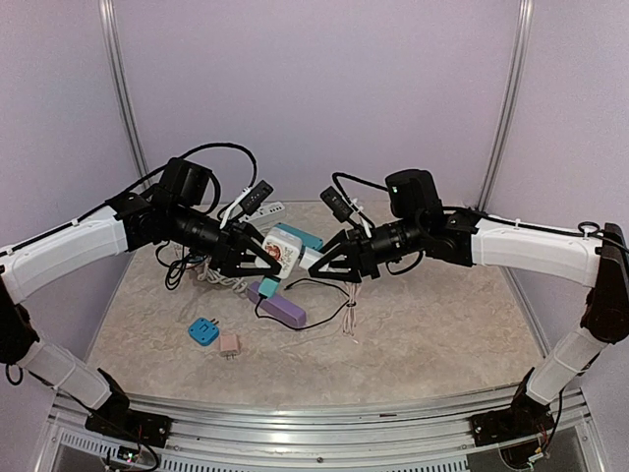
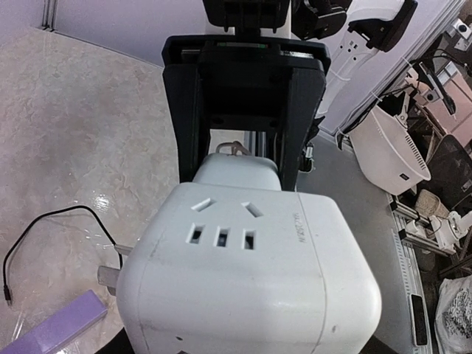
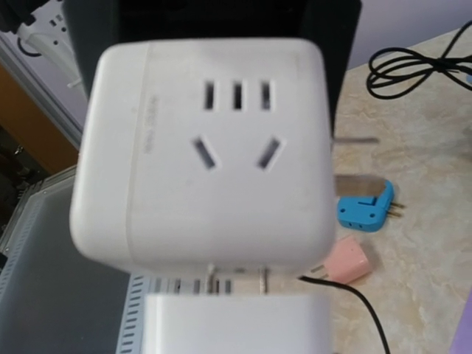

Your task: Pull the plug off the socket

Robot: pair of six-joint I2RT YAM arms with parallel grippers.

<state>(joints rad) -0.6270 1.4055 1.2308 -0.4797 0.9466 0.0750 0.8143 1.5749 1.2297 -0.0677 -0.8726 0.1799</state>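
— Socket cube [image 2: 243, 280] filled the near view, clamped in left gripper [image 1: 257, 258]. Plug?
— Plug [image 3: 236, 324] was pinched in right gripper [image 1: 332, 262], just off the cube, prongs [image 3: 211, 279] showing between. I judged a straight pull along the prongs best, no twisting, cube held firm.

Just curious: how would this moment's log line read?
left fingers: hold cube socket | right fingers: hold plug | prongs: partly exposed

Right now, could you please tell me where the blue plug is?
In the top view, the blue plug lies on the table left of centre, beside the pink plug, on the near side of the purple block.
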